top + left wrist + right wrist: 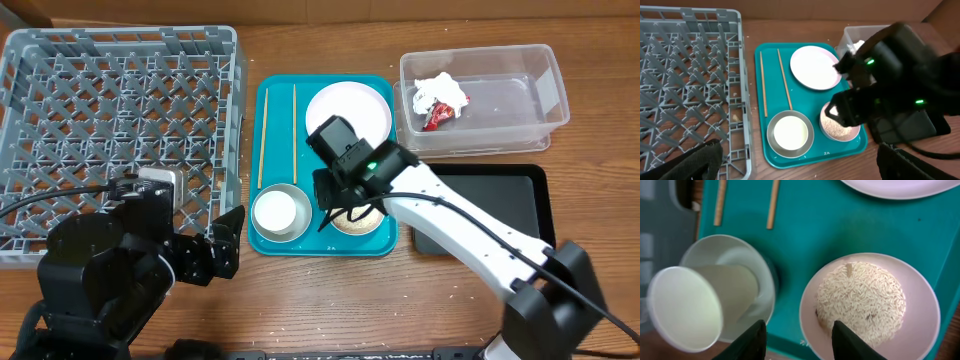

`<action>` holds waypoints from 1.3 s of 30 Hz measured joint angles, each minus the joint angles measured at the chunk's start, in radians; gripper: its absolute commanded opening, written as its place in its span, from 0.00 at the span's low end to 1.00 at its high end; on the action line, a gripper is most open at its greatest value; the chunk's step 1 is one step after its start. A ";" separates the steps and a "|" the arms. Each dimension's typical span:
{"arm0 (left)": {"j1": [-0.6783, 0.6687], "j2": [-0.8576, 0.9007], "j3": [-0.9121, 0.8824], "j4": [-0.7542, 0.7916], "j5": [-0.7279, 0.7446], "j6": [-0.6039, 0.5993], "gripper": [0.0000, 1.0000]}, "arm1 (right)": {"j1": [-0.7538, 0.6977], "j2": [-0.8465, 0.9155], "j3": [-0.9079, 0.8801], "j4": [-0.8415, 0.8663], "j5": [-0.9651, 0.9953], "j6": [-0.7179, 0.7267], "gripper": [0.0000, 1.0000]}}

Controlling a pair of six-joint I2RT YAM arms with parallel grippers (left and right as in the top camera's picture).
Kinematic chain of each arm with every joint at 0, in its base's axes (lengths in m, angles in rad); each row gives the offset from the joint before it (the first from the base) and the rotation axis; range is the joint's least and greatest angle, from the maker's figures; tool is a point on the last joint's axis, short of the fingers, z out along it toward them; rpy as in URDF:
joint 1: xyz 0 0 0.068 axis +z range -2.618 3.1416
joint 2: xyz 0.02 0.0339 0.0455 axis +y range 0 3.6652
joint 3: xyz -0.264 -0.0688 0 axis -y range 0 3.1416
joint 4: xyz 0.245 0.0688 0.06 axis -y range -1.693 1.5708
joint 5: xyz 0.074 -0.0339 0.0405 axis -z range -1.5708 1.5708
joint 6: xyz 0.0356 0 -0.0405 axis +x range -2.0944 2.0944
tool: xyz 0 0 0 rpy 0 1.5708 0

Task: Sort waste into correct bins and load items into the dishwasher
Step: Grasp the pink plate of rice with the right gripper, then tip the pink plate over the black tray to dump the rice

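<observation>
Your grey dish rack [120, 120] sits far left, with the teal tray [277, 130] just beside it. At the far right is the clear tub [520, 110], the black tray [500, 200] in front of it.

Your right gripper [800, 340] hangs partly closed and empty over the rice dish's left rim. Your left gripper [799, 150] is spread, grasping nothing, near the rack's front corner.

On the teal tray:
- the plate [348, 108]
- the dish [927, 315]
- the silver bowl [770, 142], with the cup [790, 135] in it
- the chopsticks [262, 135]

The tissue [432, 88] and red wrapper [440, 117] lie in the tub. The rice [860, 300] lies in the dish.
</observation>
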State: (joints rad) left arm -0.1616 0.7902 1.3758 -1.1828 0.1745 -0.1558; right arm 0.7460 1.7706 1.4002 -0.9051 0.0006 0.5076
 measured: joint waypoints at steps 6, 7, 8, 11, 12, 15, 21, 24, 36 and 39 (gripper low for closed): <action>0.000 0.000 0.000 0.000 0.000 0.000 1.00 | 0.000 0.081 -0.052 0.087 0.003 0.013 0.43; 0.000 0.000 0.000 0.000 0.000 0.000 1.00 | 0.000 0.090 -0.052 0.092 0.003 0.014 0.43; 0.000 0.000 0.000 0.000 0.000 0.000 1.00 | 0.000 0.098 -0.052 0.095 0.003 0.016 0.41; 0.000 0.000 0.000 0.000 0.000 0.000 1.00 | 0.000 0.124 -0.052 0.097 0.004 0.019 0.33; 0.000 0.000 0.000 0.000 0.000 0.000 1.00 | 0.000 0.137 -0.052 0.097 0.003 0.023 0.29; 0.000 0.000 0.000 0.000 0.000 0.000 1.00 | 0.000 0.179 -0.052 0.101 -0.002 0.043 0.08; 0.000 0.000 0.000 0.000 0.000 0.000 1.00 | 0.002 0.188 -0.039 0.059 0.017 0.060 0.04; 0.000 0.000 0.000 0.000 0.000 0.000 1.00 | -0.002 0.160 -0.036 0.030 0.019 0.061 0.04; 0.000 0.000 0.000 0.000 0.000 0.000 1.00 | -0.142 -0.294 -0.013 -0.030 -0.159 0.069 0.04; 0.000 0.000 0.000 0.000 0.000 0.000 1.00 | -0.255 -0.328 -0.015 -0.055 -0.248 0.064 0.04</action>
State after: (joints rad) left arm -0.1616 0.7902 1.3758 -1.1828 0.1745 -0.1558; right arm 0.4911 1.4422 1.3853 -0.9596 -0.2474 0.5720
